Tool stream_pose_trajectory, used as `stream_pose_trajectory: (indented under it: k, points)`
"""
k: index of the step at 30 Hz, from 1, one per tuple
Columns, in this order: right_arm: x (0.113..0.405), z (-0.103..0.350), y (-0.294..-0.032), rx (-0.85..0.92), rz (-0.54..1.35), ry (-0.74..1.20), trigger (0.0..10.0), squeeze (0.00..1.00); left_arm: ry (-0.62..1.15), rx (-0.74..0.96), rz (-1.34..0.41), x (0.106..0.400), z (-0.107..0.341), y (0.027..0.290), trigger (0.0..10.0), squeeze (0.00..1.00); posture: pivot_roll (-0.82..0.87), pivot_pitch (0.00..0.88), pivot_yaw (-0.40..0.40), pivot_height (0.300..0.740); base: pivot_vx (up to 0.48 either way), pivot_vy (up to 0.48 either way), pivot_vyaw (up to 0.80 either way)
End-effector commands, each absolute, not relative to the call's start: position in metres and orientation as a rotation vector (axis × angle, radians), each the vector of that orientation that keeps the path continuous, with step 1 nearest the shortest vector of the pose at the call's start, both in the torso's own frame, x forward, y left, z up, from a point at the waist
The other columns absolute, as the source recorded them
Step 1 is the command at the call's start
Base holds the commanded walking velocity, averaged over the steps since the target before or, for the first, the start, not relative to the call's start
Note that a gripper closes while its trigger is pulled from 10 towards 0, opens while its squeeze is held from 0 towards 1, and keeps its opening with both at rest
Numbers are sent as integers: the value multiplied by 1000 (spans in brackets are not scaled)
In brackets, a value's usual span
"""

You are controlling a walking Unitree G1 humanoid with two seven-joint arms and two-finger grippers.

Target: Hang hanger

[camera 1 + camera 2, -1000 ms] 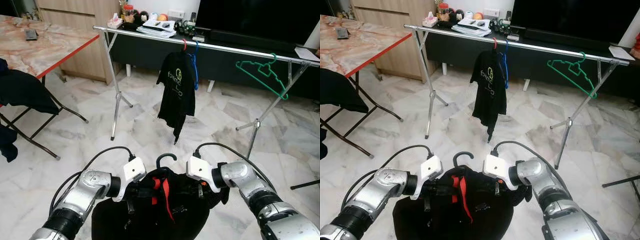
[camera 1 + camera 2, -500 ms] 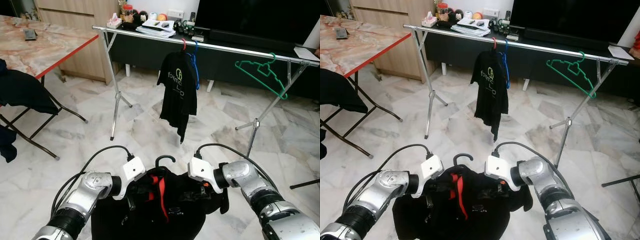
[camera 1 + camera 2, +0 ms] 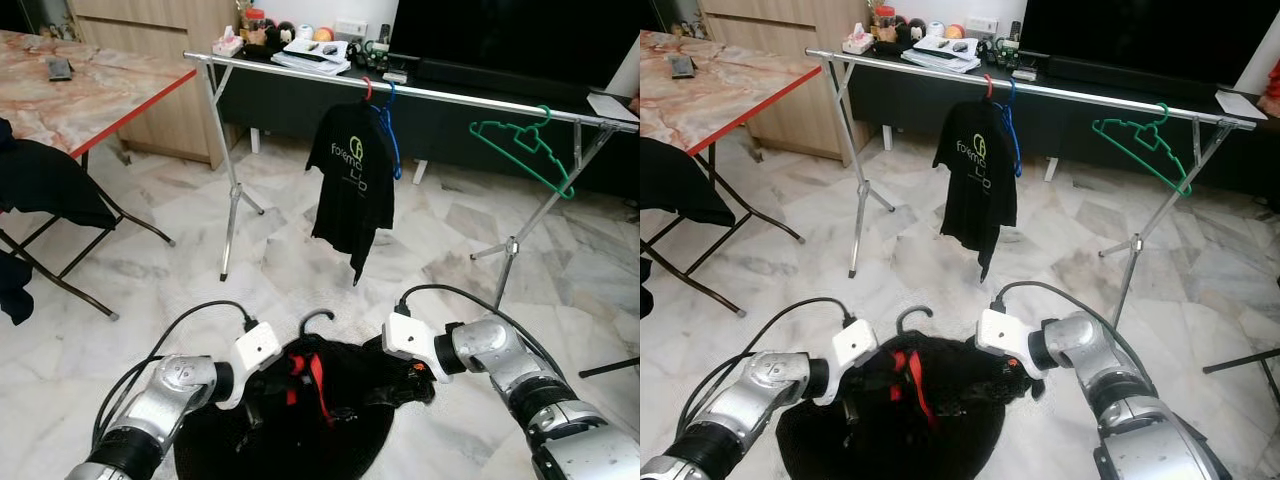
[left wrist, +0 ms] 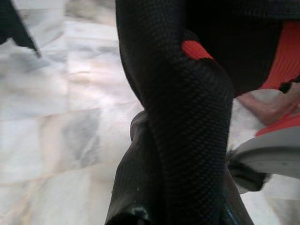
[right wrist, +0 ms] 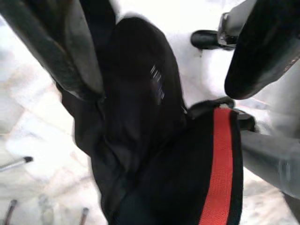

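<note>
Left eye view: only the left pincer holds black garment.

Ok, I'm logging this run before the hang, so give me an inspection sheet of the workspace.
Surface: marble floor, bare near the rack.
Job's things: black garment on a black hanger, held low between both arms; rail ahead.
Clutter: black shirt, blue hanger, green hanger on the rail.
Grippers: left gripper and right gripper in the garment's folds.
Cables: black loops at both wrists.
Surroundings: table, TV bench.
</note>
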State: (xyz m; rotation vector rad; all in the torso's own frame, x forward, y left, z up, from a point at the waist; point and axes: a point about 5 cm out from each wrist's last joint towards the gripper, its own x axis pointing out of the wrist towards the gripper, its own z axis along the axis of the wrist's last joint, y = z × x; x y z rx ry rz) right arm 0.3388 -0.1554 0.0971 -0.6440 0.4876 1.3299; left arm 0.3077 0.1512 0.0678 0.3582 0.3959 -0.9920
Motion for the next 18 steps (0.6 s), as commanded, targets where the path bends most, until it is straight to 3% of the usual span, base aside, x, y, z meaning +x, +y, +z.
stream_pose_trajectory:
  k: [1,8,13,14,15,16,17,18]
  points:
    - [341,98,-159,-661,1295,484,10000,1000,384,387,-972,310,68,155,0,0,-12,97,-80,740,0,0,0]
    - [345,103,-161,-627,1233,437,10000,1000,384,394,-911,308,61,160,0,0,-14,98,-78,740,0,0,0]
    - [350,100,-165,-584,1041,366,10000,1000,335,395,-704,316,60,172,0,0,-17,99,-74,740,0,0,0]
    - [352,96,-169,-565,923,356,10000,475,323,381,-632,318,60,178,0,0,-19,98,-73,740,0,0,0]
    - [353,93,-172,-545,849,358,10000,157,316,373,-588,319,60,182,0,0,-22,99,-70,740,0,0,0]
    - [354,91,-175,-531,799,361,10000,157,311,367,-558,320,60,185,0,0,-22,99,-70,740,0,0,0]
    - [352,86,-179,-476,720,362,10000,0,303,348,-506,320,60,190,2314,0,-25,100,-67,740,0,0,0]
    - [344,70,-187,-328,579,384,10000,0,268,315,-407,319,62,201,10000,0,-26,102,-62,740,0,0,0]
